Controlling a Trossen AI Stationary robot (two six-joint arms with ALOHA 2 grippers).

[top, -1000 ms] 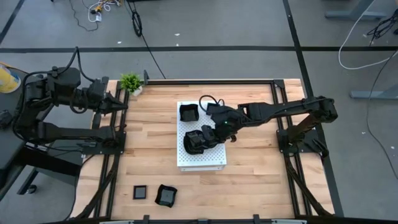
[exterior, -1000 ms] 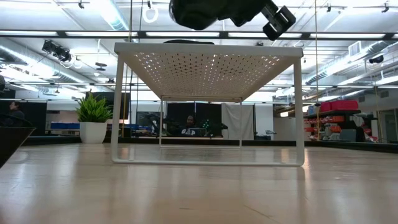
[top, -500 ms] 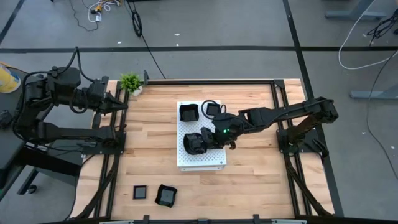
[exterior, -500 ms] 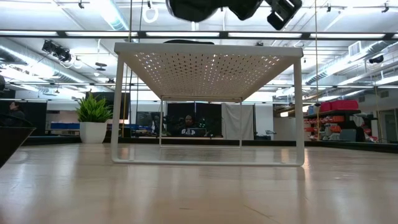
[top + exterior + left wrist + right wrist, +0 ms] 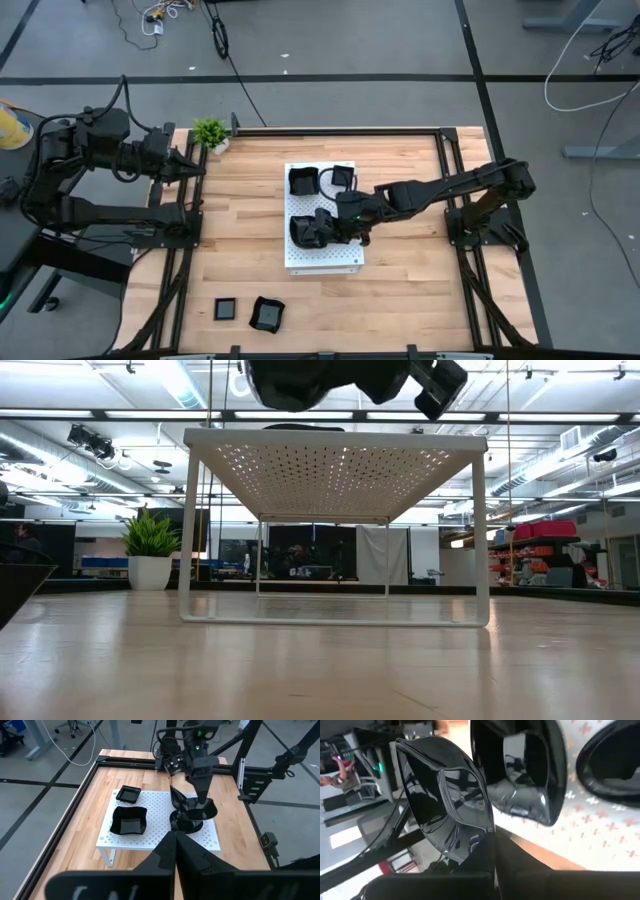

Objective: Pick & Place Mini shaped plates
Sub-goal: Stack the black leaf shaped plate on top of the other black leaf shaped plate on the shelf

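My right gripper [image 5: 334, 227] is shut on a glossy black mini plate [image 5: 308, 230] above the near left part of the white perforated board [image 5: 325, 258]. A wavy-edged plate [image 5: 303, 181] and a small square plate [image 5: 341, 177] lie flat on the board's far part. Two more black plates [image 5: 227, 309] [image 5: 266, 314] rest on the wood by the table's near edge. My left gripper [image 5: 196, 168] waits shut and holding nothing over the table's far left edge. My right gripper pinches the plate's rim [image 5: 484, 831] between its two fingers. The fingers slant down from the table's right side. The plate [image 5: 194, 814] is tilted on edge, its hollow showing in the right wrist view. The low view shows it lifted clear above the board's top [image 5: 335, 435].
The board stands on thin white legs [image 5: 184, 530], raised above the wooden table. A small green potted plant [image 5: 211, 132] sits at the far left corner. Black frame rails [image 5: 452, 175] run along the table's sides. Bare wood lies left and right of the board.
My right gripper has carried the plate a little toward the table's left and near edges over the board, staying shut on it. Its wrist has rolled, so the plate now sits at a different tilt. The plate stays clear of the board.
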